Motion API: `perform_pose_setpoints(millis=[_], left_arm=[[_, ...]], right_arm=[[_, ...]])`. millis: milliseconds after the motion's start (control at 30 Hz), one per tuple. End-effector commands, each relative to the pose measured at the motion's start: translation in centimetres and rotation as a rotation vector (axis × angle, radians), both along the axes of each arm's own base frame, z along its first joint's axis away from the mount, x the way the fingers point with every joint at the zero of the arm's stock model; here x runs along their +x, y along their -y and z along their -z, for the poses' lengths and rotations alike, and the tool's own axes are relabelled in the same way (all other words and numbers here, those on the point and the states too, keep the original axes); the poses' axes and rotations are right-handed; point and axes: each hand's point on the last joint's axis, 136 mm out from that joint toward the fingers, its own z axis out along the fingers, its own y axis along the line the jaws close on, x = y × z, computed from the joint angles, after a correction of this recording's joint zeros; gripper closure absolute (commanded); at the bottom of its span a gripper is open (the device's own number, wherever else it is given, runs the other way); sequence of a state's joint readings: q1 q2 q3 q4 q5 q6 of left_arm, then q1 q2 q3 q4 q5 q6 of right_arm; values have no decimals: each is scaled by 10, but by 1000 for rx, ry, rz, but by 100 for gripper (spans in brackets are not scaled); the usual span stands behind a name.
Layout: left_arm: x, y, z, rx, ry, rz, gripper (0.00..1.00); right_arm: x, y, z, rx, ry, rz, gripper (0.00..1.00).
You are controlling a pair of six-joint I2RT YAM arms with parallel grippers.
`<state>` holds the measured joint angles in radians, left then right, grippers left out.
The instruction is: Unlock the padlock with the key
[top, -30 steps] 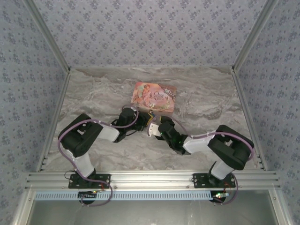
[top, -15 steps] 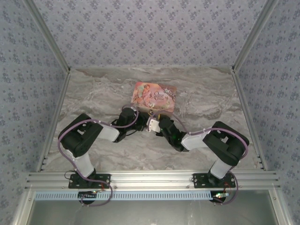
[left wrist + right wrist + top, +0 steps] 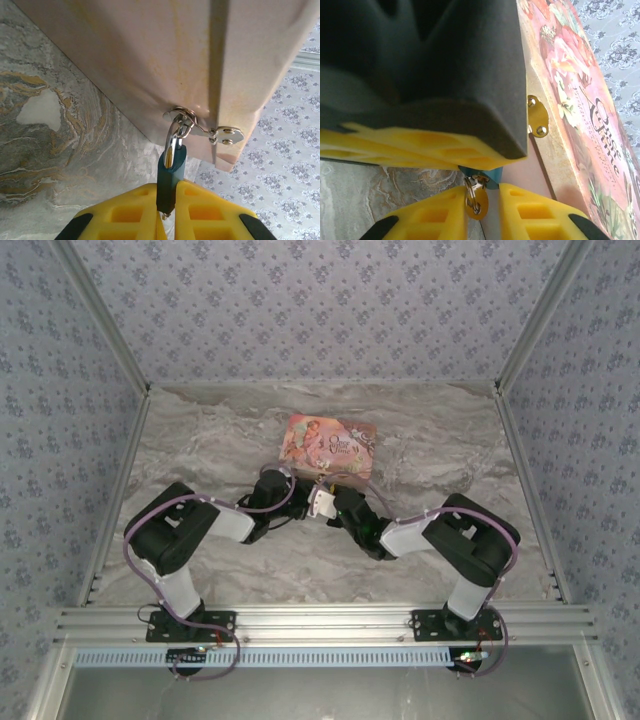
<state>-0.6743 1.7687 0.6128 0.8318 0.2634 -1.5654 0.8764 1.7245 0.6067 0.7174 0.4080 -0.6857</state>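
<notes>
Your right arm has swung in toward the pink box [image 3: 330,445] over the last second, and the right gripper [image 3: 484,195] has narrowed around the key [image 3: 476,204]. Finding: the key sits between its yellow fingers, just below the padlock [image 3: 169,172]; whether they actually pinch it cannot be told. Your left gripper [image 3: 168,195] is clamped on the padlock's teal body at the box's near edge. The shackle passes through the box's hasp [image 3: 220,134]. The box lies on the desk [image 3: 200,440].
</notes>
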Motion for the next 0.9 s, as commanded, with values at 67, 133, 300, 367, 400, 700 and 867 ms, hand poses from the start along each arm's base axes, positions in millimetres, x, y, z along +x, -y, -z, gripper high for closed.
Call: perform_pose_setpoints(millis=[67,133,300,367,400,700,867], left_arm=[[6,2,-13,-24,17,-9,88],[6,2,-13,-25,18,-9,88],[6,2,-14,-26,20,-9,88],[6,2,-14,-26,19,-9,88],[6,2,-13,-26,18,-9,88],[6,2,-14,-26,22,-8,88],[6,1,-13,-24,22,-12,88]], right_arm=[[10,-5,-10,64,22,28,89],[10,-7,-11,72,17,28,95],[9,-6,-8,85,0,35,100],[7,-6,-10,101,-11,36,100],[6,-7,-11,115,-20,33,100],[-4,-20,-16,244,-160,18,100],[-8,-25,-10,353,-253,29,100]])
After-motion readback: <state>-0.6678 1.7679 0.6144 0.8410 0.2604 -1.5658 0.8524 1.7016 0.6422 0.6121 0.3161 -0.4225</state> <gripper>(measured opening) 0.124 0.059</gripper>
